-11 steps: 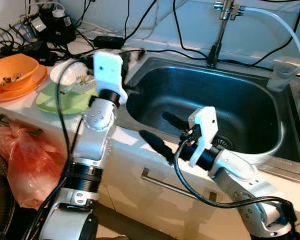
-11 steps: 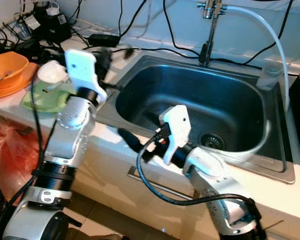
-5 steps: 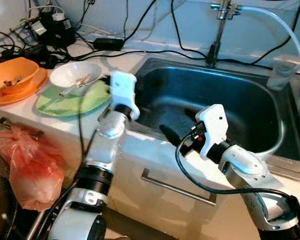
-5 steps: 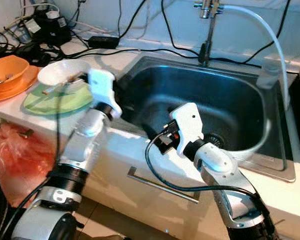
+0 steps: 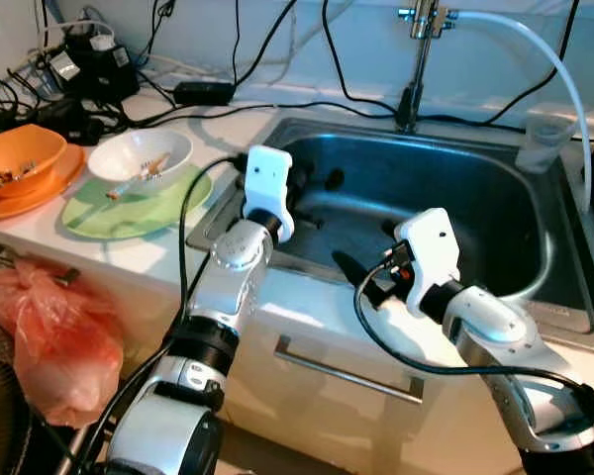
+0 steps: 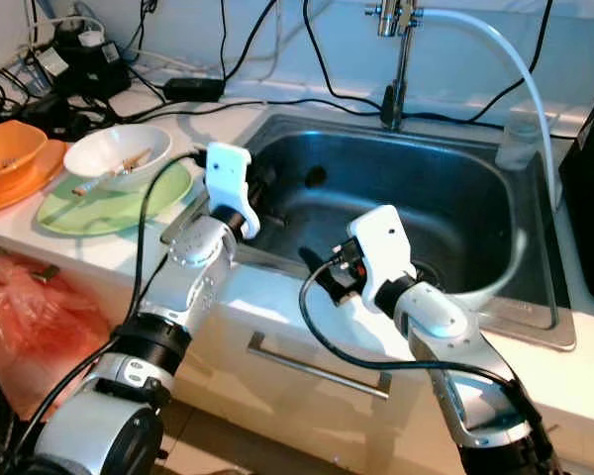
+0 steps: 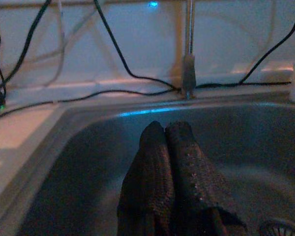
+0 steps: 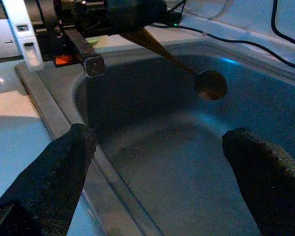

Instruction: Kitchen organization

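2 arms now over sink (image 5: pixel 535 247), left end effector (image 7: pixel 164 147) moved off counter, pressed closed, right end effector (image 8: pixel 157 162) spread wide, empty

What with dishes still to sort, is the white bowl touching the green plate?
Touching: the left eye view shows the white bowl resting on the green plate.

— What hangs below the white worktop (image 5: pixel 168 259) on the left?
— A red plastic bag (image 5: pixel 54 341).
— And at the back corner?
— Black chargers with tangled black cables (image 5: pixel 74 74), beside the pale wall.
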{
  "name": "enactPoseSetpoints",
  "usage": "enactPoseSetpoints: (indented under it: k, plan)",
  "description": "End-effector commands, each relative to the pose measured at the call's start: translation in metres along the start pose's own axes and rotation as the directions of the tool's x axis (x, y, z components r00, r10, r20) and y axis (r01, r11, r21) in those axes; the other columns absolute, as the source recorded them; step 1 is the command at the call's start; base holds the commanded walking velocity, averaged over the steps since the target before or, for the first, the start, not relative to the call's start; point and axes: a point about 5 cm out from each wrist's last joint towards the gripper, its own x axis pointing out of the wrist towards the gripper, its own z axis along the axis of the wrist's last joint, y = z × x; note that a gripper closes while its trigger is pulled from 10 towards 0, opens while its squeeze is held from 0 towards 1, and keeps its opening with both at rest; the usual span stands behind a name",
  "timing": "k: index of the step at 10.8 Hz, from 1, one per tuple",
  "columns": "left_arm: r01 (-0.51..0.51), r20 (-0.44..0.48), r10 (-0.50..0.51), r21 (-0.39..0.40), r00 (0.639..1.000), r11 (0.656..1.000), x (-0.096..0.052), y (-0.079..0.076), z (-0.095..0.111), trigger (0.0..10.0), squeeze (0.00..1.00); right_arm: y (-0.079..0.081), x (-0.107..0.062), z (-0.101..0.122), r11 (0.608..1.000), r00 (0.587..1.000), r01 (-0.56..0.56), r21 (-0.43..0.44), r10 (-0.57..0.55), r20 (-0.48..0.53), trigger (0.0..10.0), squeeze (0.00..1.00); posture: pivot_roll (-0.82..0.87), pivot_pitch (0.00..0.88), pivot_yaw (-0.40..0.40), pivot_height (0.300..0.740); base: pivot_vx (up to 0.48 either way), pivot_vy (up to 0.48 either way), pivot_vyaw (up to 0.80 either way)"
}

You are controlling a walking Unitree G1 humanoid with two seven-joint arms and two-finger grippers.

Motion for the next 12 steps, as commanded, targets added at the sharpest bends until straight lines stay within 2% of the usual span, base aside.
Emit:
enactPoseSetpoints:
  k: [1,3,5,6,7,8,12]
  plan:
    - [0.011,0.019,-0.011,-0.001,1.000,1.000,0.005,0.001,0.008,1.8,0.00,-0.007,0.000,0.001,0.999,0.999,0.037,-0.021,-0.037,-0.027,10.0,0.00,-0.09,0.000,0.092,0.740,0.000,0.000,0.00]
    - [0.020,-0.009,-0.020,-0.029,1.000,0.999,0.008,-0.002,0.002,3.4,0.00,-0.010,-0.004,-0.002,0.999,0.997,0.047,0.008,-0.047,-0.054,10.0,0.00,-0.10,0.000,0.089,0.740,0.000,0.000,0.00]
    - [0.027,-0.028,-0.028,-0.047,0.999,0.999,0.010,-0.005,-0.002,4.1,0.00,-0.007,-0.007,-0.004,1.000,0.997,0.027,0.007,-0.026,-0.075,10.0,0.00,-0.11,0.000,0.084,0.740,0.000,0.000,0.00]
    - [0.028,-0.053,-0.032,-0.078,0.998,0.997,0.012,-0.007,-0.006,5.0,0.00,-0.005,-0.007,-0.005,1.000,0.996,0.020,0.014,-0.019,-0.087,10.0,0.00,-0.11,0.000,0.081,0.740,0.000,0.000,0.00]
    - [0.028,-0.080,-0.039,-0.134,0.996,0.991,0.015,-0.011,-0.010,8.0,0.00,-0.002,-0.008,-0.003,1.000,0.996,0.002,0.019,0.000,-0.092,10.0,0.00,-0.12,0.000,0.080,0.740,0.000,0.000,0.00]
    - [0.044,-0.092,-0.056,-0.126,0.994,0.991,0.018,-0.016,-0.011,10.0,0.00,0.001,-0.009,0.000,0.999,0.996,-0.017,0.035,0.020,-0.088,10.0,0.00,-0.13,0.000,0.081,0.740,0.000,0.000,0.00]
    - [0.074,-0.153,-0.093,-0.121,0.984,0.990,0.023,-0.025,-0.019,10.0,0.00,0.010,-0.015,0.004,0.995,0.993,-0.057,0.083,0.065,-0.098,10.0,0.00,-0.16,0.000,0.091,0.740,0.000,0.000,0.00]
